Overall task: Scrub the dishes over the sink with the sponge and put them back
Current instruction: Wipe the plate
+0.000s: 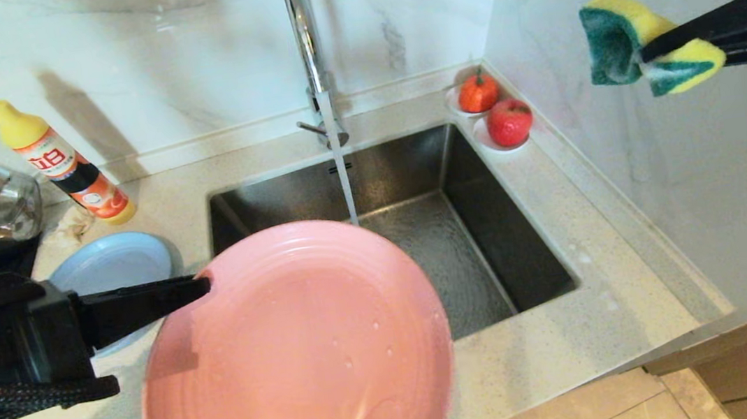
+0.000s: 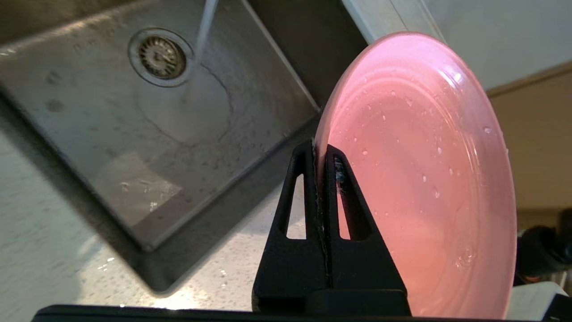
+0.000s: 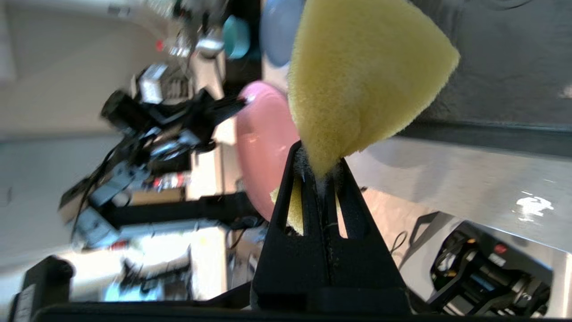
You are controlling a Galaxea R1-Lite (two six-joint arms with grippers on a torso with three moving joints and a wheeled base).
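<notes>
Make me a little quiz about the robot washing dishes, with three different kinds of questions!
1. True or false: the tap is running into the sink.
2. Which dish does the left gripper hold? A) teal bowl B) pink plate C) grey-blue plate
3. Fill in: the right gripper is shut on the ____, held up high near the wall, apart from the plate.

Key:
1. True; a stream of water falls from the faucet.
2. B; its jaws pinch the plate's rim.
3. sponge
</notes>
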